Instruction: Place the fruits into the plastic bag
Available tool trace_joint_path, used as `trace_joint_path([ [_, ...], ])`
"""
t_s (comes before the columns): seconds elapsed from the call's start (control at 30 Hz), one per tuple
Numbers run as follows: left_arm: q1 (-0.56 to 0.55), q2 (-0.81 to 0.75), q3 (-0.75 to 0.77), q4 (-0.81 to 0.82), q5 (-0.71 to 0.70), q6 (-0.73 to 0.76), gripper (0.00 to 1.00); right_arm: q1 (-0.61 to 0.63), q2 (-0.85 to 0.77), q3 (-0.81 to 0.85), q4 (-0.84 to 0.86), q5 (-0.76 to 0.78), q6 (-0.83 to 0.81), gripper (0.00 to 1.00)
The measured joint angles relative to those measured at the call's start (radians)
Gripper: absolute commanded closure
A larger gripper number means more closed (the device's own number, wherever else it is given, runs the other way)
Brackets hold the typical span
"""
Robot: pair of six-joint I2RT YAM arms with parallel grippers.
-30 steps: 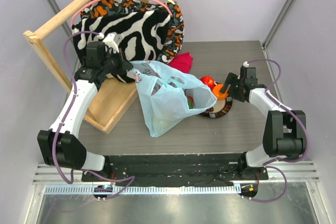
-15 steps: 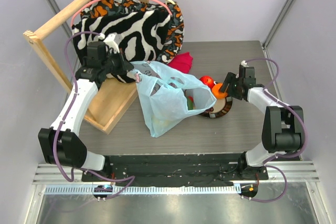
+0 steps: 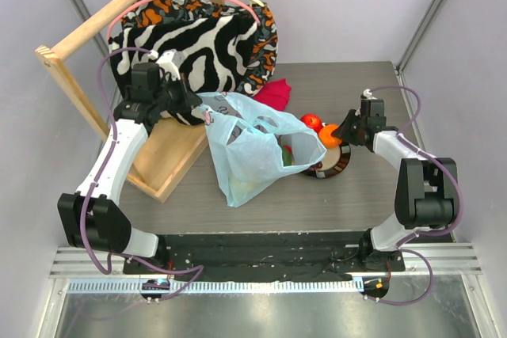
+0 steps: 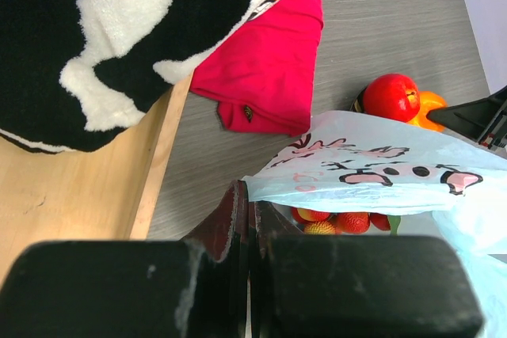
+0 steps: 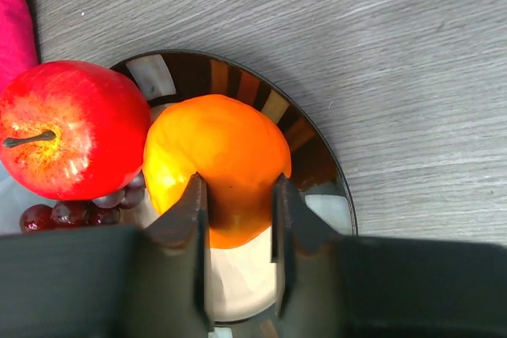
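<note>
**Left gripper** [image 4: 252, 195]: jaws closed flat together, pinching the upper edge of the plastic bag [image 3: 249, 156] and holding it raised beside the wooden frame [image 3: 170, 156].

**Right gripper** [image 5: 238, 195]: narrowed down, one finger pressed to each side of the orange [image 5: 218, 148]. The orange sat on the plate [image 5: 317, 164].

**Plastic bag:** light blue and translucent, with a cartoon print. It lay mid-table, with its mouth turned toward the plate and its lower end trailing toward the near edge.

**Red-yellow balls** [image 4: 337, 221]: a small cluster, seen inside the bag through its mouth in the left wrist view.

**Red apple** [image 5: 67, 136]: on the plate, touching the orange on the side nearest the bag.

**Dark grapes** [image 5: 79, 211]: on the plate, tucked under the apple and only partly visible.

**Plate:** dark and round with a striped rim. It stood on the table [image 3: 356, 203] just beside the bag's mouth.

**Red cloth** [image 4: 265, 69]: crumpled on the table beyond the bag.

**Zebra-striped fabric** [image 3: 198, 45]: draped over the wooden frame at the far left, with its lower edge near the red cloth.
</note>
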Motion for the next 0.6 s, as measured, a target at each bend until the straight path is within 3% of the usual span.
trace_joint_path([
  [0.33,0.0,0.0,0.0,0.0,0.0,0.0,1.0,0.004,-0.061,0.0,-0.083,0.078,-0.019,0.99],
  [0.5,0.0,0.0,0.0,0.001,0.007,-0.003,1.0,0.095,-0.248,0.0,-0.159,0.29,-0.064,0.99],
  [0.6,0.0,0.0,0.0,0.002,0.014,-0.005,1.0,0.161,-0.373,0.002,-0.156,0.34,-0.079,0.99],
])
